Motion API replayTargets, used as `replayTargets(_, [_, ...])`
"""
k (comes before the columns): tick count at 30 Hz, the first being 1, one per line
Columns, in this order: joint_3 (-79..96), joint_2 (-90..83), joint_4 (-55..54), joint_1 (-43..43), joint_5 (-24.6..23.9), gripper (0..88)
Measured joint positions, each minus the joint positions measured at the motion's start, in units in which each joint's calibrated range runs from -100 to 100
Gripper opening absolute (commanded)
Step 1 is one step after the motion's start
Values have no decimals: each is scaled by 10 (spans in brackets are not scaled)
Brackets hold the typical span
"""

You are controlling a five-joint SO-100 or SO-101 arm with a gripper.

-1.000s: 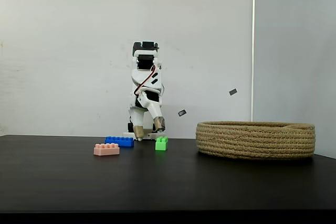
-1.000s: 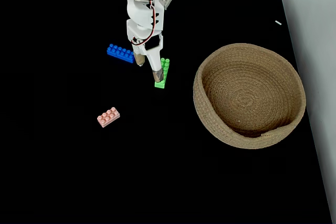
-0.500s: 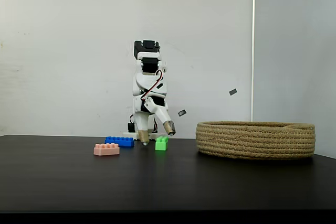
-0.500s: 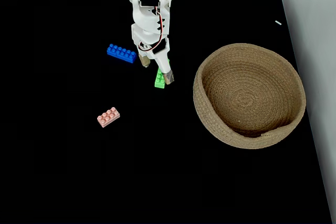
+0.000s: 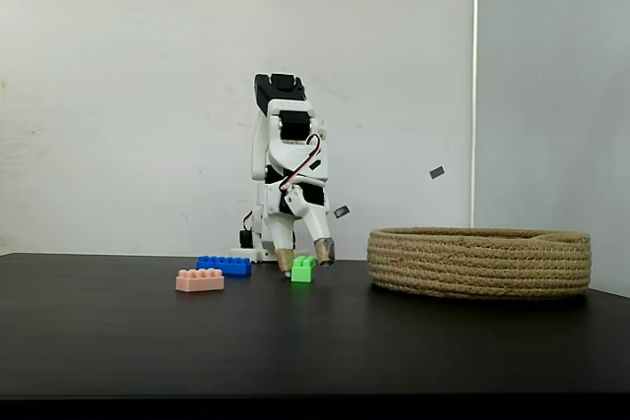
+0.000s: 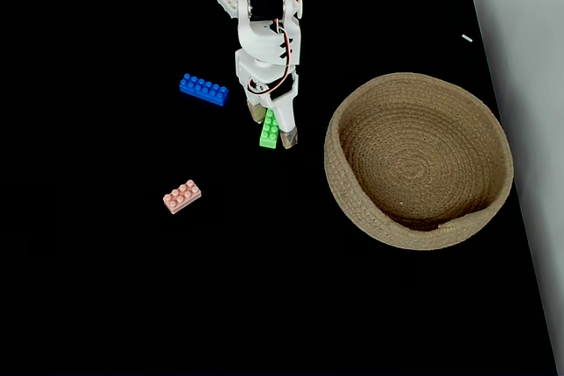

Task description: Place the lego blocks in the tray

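Now the white end effector [image 6: 271, 136] is standing lower and further toward the basket than half a second ago, and its two tan-tipped fingers, which were then off to one side of the long bright green studded plastic brick [image 6: 270, 130], are now straddling it: in the top-down fixed view one fingertip [image 6: 254, 116] is sitting just beside the brick's left edge and the other just beside its right. The fingers are spread, not yet pinching the brick, which is lying flat on the black tabletop [image 6: 106, 288] between them; the side-on fixed view shows the end effector [image 5: 303, 262] with both tips down near the surface around the green brick [image 5: 303, 269]. That shift suggests the approach is nearly done and that closing on the brick is the next step. The long blue studded brick [image 6: 204, 90] is lying well to the left of the end effector and slightly behind it, the short pale pink studded brick [image 6: 182, 196] further forward and left. The wide, shallow round basket of coiled tan rope [image 6: 352, 209] is sitting to the end effector's right, holding no bricks.
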Motion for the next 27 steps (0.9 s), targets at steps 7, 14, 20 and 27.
replayTargets(7, [0,0,-11,8,-20,0])
replayTargets(14, [-34,-10,30,28,-36,0])
replayTargets(20, [-220,-57,205,32,-100,1])
replayTargets(27, [-426,-92,224,-10,-246,3])
